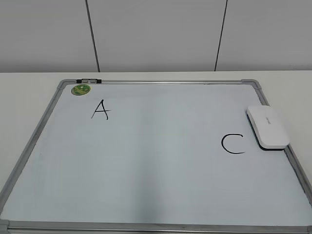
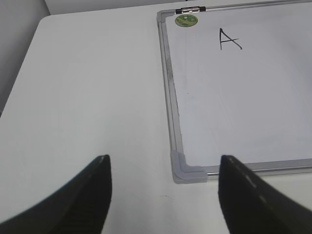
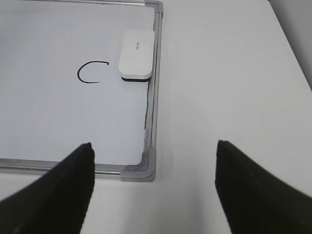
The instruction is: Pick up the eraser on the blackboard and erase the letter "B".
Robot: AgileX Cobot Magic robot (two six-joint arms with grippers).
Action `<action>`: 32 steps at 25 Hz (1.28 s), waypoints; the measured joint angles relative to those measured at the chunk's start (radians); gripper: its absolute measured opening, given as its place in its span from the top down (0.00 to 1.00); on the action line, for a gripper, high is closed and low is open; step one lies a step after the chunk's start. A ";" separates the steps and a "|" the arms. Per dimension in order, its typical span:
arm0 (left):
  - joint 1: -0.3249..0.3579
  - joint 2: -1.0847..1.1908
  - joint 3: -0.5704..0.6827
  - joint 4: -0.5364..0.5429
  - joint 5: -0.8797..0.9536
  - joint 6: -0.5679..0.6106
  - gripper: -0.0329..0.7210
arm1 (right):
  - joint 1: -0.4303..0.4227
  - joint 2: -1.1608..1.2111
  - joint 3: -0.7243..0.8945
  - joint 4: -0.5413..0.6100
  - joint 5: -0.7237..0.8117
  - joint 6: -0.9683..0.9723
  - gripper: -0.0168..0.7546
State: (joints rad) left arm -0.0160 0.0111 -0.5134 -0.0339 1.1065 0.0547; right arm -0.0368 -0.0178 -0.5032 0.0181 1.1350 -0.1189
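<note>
White eraser [image 1: 267, 127] lies touching the blackboard's [image 1: 146, 170] right frame.

Only the fingers of each tool were visible. The left tool [image 2: 163, 195] showed two dark, near-black fingers [image 2: 78, 200] with broad bases tapering to rounded tips. The right tool [image 3: 153, 187] showed matching matte fingers [image 3: 253, 192], without visible markings, screws or cables.

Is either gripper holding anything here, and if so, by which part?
Nothing is held. The left gripper and right gripper are open over the table, and the eraser lies on the blackboard beside the C.
</note>
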 joint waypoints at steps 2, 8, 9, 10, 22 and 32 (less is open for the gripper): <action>0.000 0.000 0.000 0.000 0.000 0.000 0.30 | 0.000 0.000 0.000 0.000 0.000 0.000 0.21; 0.000 0.000 0.000 0.000 0.000 0.000 0.31 | 0.000 0.000 0.000 0.000 0.000 0.000 0.21; 0.000 0.000 0.000 0.000 0.000 0.000 0.31 | 0.000 0.000 0.000 0.000 0.000 0.000 0.21; 0.000 0.000 0.000 0.000 0.000 0.000 0.31 | 0.000 0.000 0.000 0.000 0.000 0.000 0.21; 0.000 0.000 0.000 0.000 0.000 0.000 0.32 | 0.000 0.000 0.000 0.000 0.000 0.001 0.21; 0.000 0.000 0.000 0.000 0.000 0.000 0.36 | 0.000 0.000 0.000 0.000 0.000 0.001 0.21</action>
State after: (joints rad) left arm -0.0160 0.0111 -0.5134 -0.0339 1.1065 0.0547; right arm -0.0368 -0.0178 -0.5032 0.0181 1.1350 -0.1180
